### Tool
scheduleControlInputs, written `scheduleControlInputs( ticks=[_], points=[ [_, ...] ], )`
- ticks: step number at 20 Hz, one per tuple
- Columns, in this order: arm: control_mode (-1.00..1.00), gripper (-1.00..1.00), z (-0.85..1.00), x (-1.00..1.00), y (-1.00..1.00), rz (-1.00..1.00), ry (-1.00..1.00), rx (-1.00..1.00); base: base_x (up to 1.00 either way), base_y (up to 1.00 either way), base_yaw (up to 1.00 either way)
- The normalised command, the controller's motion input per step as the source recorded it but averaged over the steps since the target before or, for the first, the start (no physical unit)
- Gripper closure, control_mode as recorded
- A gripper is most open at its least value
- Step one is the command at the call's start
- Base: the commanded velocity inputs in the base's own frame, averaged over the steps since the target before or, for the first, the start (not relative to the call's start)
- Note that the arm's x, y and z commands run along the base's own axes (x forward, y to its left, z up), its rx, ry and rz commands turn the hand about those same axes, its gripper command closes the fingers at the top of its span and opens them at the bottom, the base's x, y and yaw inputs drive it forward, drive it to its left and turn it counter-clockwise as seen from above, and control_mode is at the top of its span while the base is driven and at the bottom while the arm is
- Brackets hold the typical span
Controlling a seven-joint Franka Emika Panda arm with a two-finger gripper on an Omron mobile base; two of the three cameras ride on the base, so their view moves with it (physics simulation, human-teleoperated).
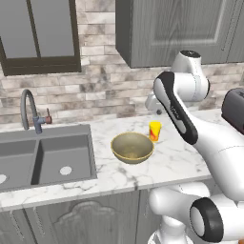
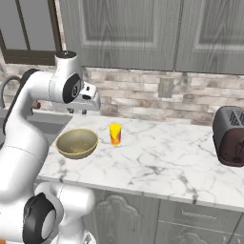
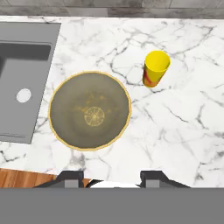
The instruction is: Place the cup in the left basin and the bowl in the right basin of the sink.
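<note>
Small yellow tumbler cup (image 1: 155,130) with an orange-red mark low on its side, standing upright on the white grey-veined marble counter (image 1: 181,157), mouth open and empty. Wide round olive-tan bowl (image 1: 132,147) with a speckled inside and a pale rim, sitting upright just left of and nearer than the cup, apart from it, several times wider.

Dark grey two-compartment sink (image 1: 45,159) set into the counter at far left, central divider between left basin (image 1: 14,162) and right basin (image 1: 64,159), each with a pale round drain. Strip of bare marble between bowl and right basin edge. Broad open marble right of the cup and along the near counter edge.

Curved grey gooseneck faucet (image 1: 29,109) behind the sink. Dark toaster (image 2: 230,136) well to the right, away from cup and bowl. Brick backsplash (image 1: 95,86) and grey cupboards (image 1: 171,28) behind.

Gripper (image 3: 111,178) poised high above the counter, looking down over bowl and cup, dark fingertips (image 3: 70,178) standing apart, nothing between them, touching nothing.
</note>
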Motion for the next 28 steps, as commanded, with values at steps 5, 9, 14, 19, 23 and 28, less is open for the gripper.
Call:
scheduleControlInputs(
  ticks=[5, 9, 14, 19, 23, 28],
  points=[
    [-1.0, -1.0, 0.0, -0.12, 0.0, 0.0, 0.0, 0.0, 0.0, 0.0, 0.0],
    [-1.0, -1.0, -0.08, -0.3, 0.0, 0.0, 0.0, 0.0, 0.0, 0.0, 0.0],
    [-1.0, -1.0, -0.27, -0.31, 0.0, 0.0, 0.0, 0.0, 0.0, 0.0, 0.0],
    [-1.0, -1.0, -0.4, -0.12, 0.0, 0.0, 0.0, 0.0, 0.0, 0.0, 0.0],
    [-1.0, -1.0, -0.39, 0.0, 0.0, 0.0, 0.0, 0.0, 0.0, 0.0, 0.0],
    [-1.0, -1.0, -0.39, 0.0, 0.0, 0.0, 0.0, 0.0, 0.0, 0.0, 0.0]
  ],
)
